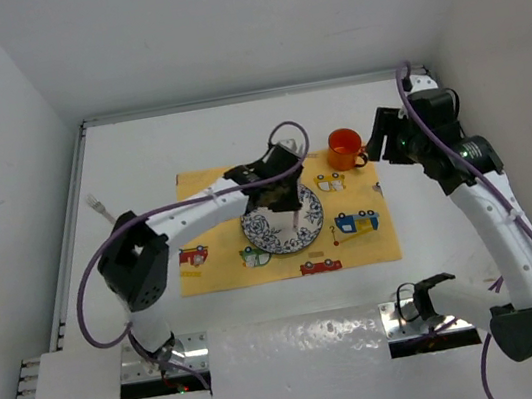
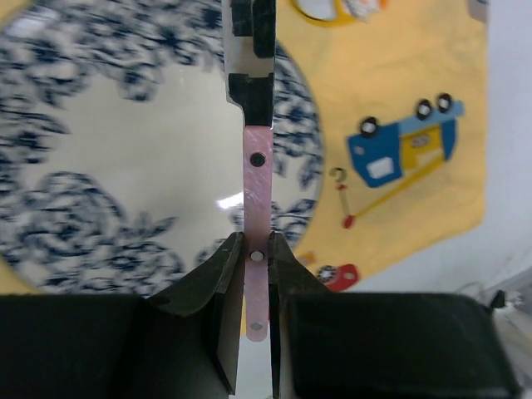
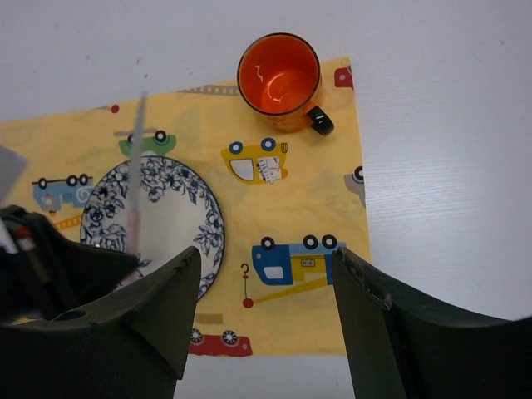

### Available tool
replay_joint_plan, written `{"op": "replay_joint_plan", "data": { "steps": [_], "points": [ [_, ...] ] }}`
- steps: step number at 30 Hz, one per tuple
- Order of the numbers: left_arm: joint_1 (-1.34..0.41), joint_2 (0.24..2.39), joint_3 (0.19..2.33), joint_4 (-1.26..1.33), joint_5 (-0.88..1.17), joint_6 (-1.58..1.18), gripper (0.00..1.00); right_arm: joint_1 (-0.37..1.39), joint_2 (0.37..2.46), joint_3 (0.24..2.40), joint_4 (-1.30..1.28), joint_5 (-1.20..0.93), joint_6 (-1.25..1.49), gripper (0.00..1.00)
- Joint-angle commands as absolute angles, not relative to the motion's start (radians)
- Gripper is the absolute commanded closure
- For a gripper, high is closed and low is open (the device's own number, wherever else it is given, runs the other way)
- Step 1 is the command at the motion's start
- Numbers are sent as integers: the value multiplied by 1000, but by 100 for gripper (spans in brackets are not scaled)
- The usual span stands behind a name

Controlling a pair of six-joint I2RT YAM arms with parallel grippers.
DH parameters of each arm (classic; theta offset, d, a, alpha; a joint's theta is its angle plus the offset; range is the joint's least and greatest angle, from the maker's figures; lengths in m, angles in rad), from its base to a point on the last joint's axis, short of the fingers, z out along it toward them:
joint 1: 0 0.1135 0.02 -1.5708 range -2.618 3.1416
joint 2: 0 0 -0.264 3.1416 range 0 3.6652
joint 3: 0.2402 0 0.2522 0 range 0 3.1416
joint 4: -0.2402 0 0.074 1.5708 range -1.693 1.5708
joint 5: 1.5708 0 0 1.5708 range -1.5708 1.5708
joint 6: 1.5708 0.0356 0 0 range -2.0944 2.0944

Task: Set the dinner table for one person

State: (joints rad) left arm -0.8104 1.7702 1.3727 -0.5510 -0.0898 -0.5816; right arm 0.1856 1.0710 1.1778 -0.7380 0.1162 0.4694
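Table (image 1: 138, 159): white with metal rails at its edges; it lies below both grippers and spreads well past them on every side.
Placemat (image 1: 227, 271): yellow and printed with cars; it is laid flat on the table beneath the left gripper and reaches to below the right one.
Plate (image 1: 269, 231): blue and white; it is set on the placemat directly under the left gripper, to the left of the right gripper.
Left gripper (image 2: 255, 245): it is held over the plate, with its jaws pressed tight on the utensil.
Utensil (image 2: 256, 191): thin, with a riveted pink handle; it is clamped between the left gripper's fingers (image 2: 212, 283) and points away from them over the plate's right part. Whether it touches the plate cannot be told.
Right gripper (image 3: 266, 253): it is raised off the table above the placemat's right part; the jaws are spread wide and nothing is held between them.
Mug (image 3: 278, 79): orange and upright; it is set on the placemat's far right corner, just ahead of the right gripper, with the handle turned toward that gripper.
White item (image 1: 94, 200): small; it is seen on the bare table, well to the left of the left gripper. Its kind cannot be told.
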Motion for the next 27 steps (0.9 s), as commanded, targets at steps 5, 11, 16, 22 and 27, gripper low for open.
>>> {"op": "replay_joint_plan", "data": {
  "steps": [5, 11, 16, 22, 27],
  "points": [
    [-965, 1940, 1567, -489, -136, -741, 100, 189, 1072, 1223, -804, 54, 543, 35],
    [-1044, 2083, 1680, -506, -158, -868, 100, 189, 1060, 1223, -856, 6, 571, 35],
    [-1078, 2155, 1698, -462, -167, -975, 100, 189, 1017, 1198, -864, 20, 571, 35],
    [-1114, 2201, 1695, -439, -224, -1026, 100, 189, 979, 1151, -865, 8, 554, 35],
    [-1114, 2233, 1704, -430, -247, -1054, 100, 189, 966, 1128, -859, 5, 552, 35]
  ]
}}
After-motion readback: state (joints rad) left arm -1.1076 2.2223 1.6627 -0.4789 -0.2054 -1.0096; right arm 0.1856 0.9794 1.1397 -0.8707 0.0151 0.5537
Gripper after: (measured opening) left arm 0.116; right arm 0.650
